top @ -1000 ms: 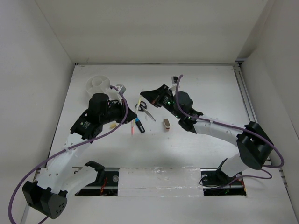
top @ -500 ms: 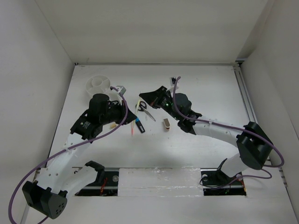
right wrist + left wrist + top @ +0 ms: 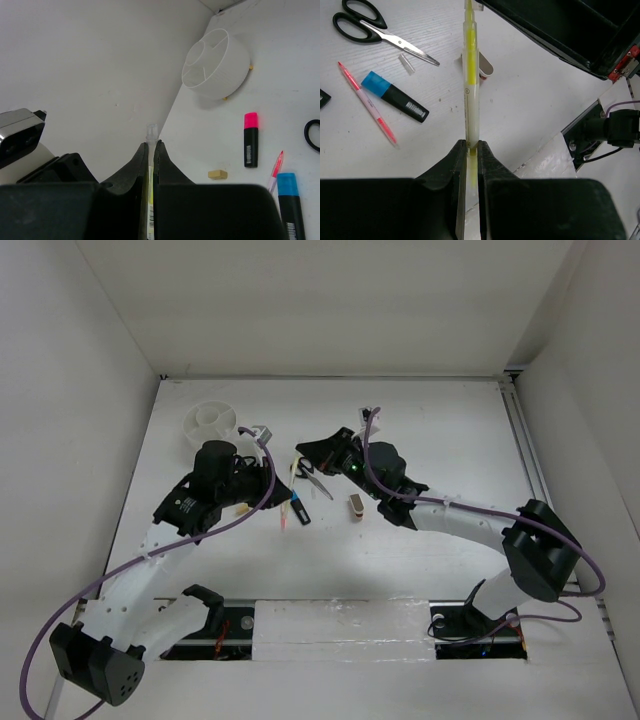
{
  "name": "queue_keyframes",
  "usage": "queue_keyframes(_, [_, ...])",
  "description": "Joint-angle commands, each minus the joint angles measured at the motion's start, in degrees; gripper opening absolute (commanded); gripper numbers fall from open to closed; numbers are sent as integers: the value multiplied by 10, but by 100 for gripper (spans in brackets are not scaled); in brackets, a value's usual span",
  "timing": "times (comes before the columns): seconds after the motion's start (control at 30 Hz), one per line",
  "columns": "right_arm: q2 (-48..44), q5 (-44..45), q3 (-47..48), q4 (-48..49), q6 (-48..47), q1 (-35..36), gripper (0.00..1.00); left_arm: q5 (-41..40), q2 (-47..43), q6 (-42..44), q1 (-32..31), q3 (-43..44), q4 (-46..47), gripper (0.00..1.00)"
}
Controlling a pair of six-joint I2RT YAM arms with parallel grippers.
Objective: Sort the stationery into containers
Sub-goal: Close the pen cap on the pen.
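Observation:
A thin yellow pen (image 3: 470, 75) is gripped at both ends above the table. My left gripper (image 3: 469, 147) is shut on one end and my right gripper (image 3: 151, 145) is shut on the other, clear-tipped end (image 3: 151, 131). In the top view the two grippers (image 3: 265, 475) (image 3: 303, 451) have their tips a little apart left of the black-handled scissors (image 3: 313, 477). The blue highlighter (image 3: 299, 510), pink pen (image 3: 285, 512) and tan-grey block (image 3: 355, 504) lie on the table. The pink highlighter (image 3: 250, 139) and beige eraser (image 3: 217, 174) lie near the white divided tub (image 3: 225, 70).
The tub (image 3: 190, 425) stands at the back left, close to the left wall. A small clear cap (image 3: 406, 64) lies beside the scissors (image 3: 375, 27). White walls close the table on three sides.
My right gripper has shifted a little to the left, toward the left gripper. The things on the table have not moved.

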Motion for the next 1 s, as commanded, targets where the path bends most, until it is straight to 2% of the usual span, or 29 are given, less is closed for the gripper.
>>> queue_keyframes(0.0, [2,-27,-1,8,-30,21,0,-6,0,-4,3,14,48,0])
queue_keyframes(0.27, [2,-27,15,-32,-72,32,0,-26,-11,-4,3,14,48,0])
queue_keyframes(0.7, [13,-44,25,-49,-83,32,0,-19,-41,-4,3,14,54,0])
queue_keyframes(0.97, [13,-80,25,-60,-60,32,0,-68,-41,-4,3,14,54,0])
